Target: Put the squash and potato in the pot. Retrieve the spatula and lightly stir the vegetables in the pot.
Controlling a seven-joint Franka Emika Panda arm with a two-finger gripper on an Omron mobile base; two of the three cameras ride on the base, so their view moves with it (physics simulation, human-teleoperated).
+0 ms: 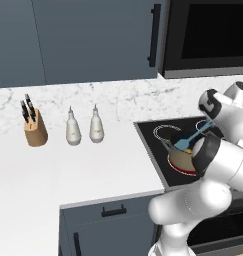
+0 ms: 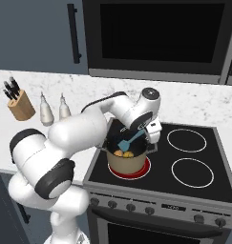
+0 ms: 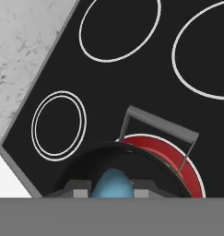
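My fingers (image 2: 147, 131) gripped the spatula (image 2: 130, 141) by its slim handle above the pot (image 2: 128, 162); it seemed light, stiff, slip-prone

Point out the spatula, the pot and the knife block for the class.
spatula (image 2: 128, 142): right base view, on its blue blade end.
pot (image 2: 127, 165): right base view, on its tan side.
knife block (image 1: 35, 131): left base view, on its wooden front.
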